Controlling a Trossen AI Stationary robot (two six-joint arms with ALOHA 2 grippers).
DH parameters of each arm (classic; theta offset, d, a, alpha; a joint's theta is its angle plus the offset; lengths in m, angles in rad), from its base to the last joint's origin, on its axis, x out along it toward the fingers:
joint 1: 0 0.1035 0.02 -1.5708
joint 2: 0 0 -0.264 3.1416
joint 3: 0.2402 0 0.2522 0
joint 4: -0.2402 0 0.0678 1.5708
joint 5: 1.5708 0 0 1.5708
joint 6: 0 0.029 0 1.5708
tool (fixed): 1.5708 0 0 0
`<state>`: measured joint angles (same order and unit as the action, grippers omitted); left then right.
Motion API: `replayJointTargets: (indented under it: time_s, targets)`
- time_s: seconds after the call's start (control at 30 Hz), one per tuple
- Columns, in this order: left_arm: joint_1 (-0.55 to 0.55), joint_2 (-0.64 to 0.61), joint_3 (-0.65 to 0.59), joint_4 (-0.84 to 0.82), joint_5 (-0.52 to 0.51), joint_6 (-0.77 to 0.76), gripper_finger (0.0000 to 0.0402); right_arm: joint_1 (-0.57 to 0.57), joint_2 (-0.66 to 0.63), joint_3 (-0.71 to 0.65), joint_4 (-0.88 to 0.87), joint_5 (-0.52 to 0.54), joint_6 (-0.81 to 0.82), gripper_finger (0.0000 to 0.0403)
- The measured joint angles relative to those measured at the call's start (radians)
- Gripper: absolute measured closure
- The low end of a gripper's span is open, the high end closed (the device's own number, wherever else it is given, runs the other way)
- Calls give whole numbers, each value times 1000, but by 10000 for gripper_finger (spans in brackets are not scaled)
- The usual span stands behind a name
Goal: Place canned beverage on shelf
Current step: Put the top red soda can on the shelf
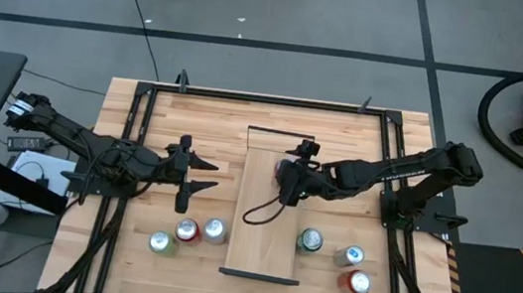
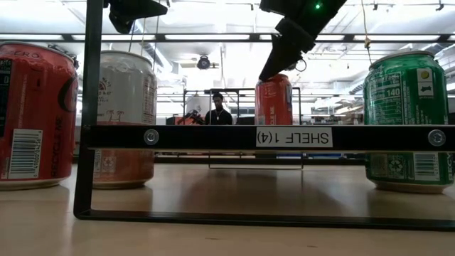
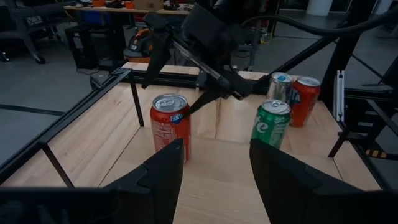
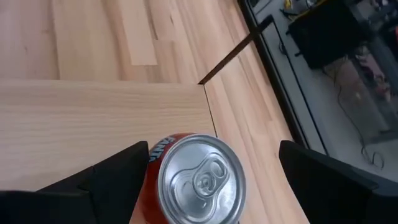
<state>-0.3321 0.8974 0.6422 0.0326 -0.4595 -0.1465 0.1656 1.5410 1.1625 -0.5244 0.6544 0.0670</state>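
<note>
On shelf [image 1: 260,236]: red can [image 3: 170,126] upright, hidden under arm from above.
Right gripper [image 4: 199,171]: fingers wide, clear of can.
Left gripper [image 1: 200,175]: fingers spread, empty.

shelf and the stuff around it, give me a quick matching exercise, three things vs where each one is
Things:
1. red can
2. left claw
3. green can nearest the shelf

Places:
a. beside the shelf's right edge
b. open, over the tabletop left of the shelf
c. on the shelf, between the open right claw's fingers

Pairs: 1-c, 2-b, 3-a
</note>
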Motion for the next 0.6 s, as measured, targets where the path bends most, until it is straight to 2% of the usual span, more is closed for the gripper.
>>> replayJointTargets:
  time_s: [0.4, 0.6]
  targets:
    - [0, 0, 0, 0, 0, 0, 207, -30, 0, 0, 3, 93, 134, 31]
    - [0, 0, 0, 0, 0, 0, 207, -52, 0, 1, 41, 73, 145, 31]
